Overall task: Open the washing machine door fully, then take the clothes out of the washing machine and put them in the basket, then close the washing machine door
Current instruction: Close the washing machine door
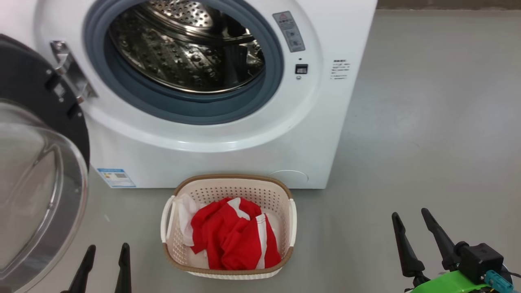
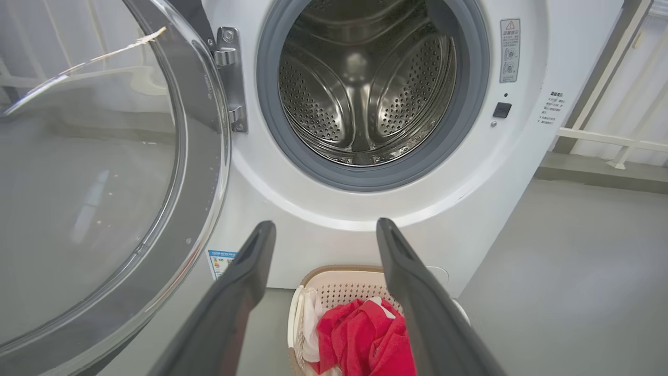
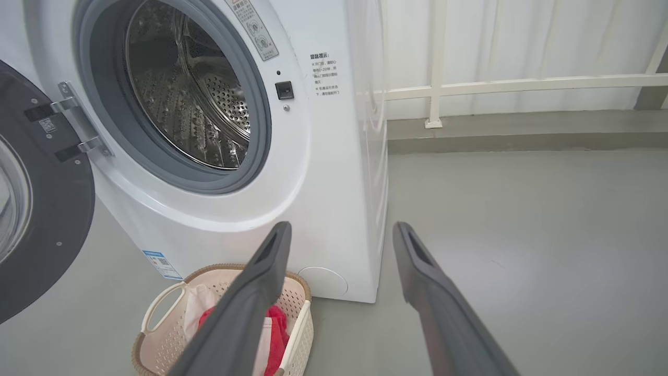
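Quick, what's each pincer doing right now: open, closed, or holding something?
Left pincer: open, holding nothing.
Right pincer: open, holding nothing.

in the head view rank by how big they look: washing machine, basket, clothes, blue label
Largest to smallest:
washing machine
basket
clothes
blue label
The clothes lie inside the basket.

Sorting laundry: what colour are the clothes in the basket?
Clothes: red with white stripes; best in head view.
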`<state>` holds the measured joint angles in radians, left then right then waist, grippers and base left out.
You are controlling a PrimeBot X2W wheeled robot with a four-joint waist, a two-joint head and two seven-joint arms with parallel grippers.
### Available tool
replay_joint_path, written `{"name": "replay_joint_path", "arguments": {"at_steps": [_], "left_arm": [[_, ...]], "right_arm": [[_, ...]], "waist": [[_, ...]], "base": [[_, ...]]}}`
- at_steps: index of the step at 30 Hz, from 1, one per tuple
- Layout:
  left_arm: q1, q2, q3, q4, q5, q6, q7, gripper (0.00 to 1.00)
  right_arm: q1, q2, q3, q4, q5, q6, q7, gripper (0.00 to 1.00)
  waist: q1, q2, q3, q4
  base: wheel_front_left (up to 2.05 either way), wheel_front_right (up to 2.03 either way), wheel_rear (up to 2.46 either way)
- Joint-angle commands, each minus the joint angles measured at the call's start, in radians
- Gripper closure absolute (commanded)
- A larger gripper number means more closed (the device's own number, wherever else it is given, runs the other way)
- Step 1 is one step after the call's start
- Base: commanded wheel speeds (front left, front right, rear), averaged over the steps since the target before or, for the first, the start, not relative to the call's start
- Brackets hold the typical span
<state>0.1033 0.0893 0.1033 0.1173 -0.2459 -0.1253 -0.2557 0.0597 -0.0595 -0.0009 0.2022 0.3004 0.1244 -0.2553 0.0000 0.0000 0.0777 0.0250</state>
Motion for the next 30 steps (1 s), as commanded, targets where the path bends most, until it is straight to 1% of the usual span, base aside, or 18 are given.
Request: {"name": "replay_joint_path", "arguments": {"at_steps": [1, 11, 22, 23, 30], "left_arm": [[-0.018, 0.004, 0.040, -0.013, 0.003, -0.005, -0.006, 0.00], [-0.009, -0.030, 0.082, 0.045, 0.013, -0.005, -0.006, 0.00], [-0.002, -0.039, 0.047, 0.061, -0.020, -0.005, -0.006, 0.00], [-0.002, -0.039, 0.047, 0.061, -0.020, -0.005, -0.006, 0.00], [-0.001, -0.039, 0.021, 0.069, -0.042, 0.004, -0.006, 0.00]], "right_arm": [[-0.019, -0.016, 0.030, -0.020, -0.007, 0.006, -0.006, 0.00], [-0.020, -0.035, 0.076, 0.002, -0.005, 0.006, -0.006, 0.00], [-0.034, -0.051, 0.114, 0.021, -0.003, 0.006, -0.006, 0.00], [-0.034, -0.051, 0.114, 0.021, -0.003, 0.006, -0.006, 0.00], [-0.049, -0.058, 0.148, 0.033, 0.003, 0.006, -0.006, 0.00]], "waist": [[0.0000, 0.0000, -0.006, 0.035], [0.0000, 0.0000, -0.019, 0.183], [0.0000, 0.0000, -0.031, 0.368], [0.0000, 0.0000, -0.031, 0.368], [0.0000, 0.0000, -0.038, 0.466]], "base": [[0.00, 0.00, 0.00], [0.00, 0.00, 0.00], [0.00, 0.00, 0.00], [0.00, 0.00, 0.00], [0.00, 0.00, 0.00]]}}
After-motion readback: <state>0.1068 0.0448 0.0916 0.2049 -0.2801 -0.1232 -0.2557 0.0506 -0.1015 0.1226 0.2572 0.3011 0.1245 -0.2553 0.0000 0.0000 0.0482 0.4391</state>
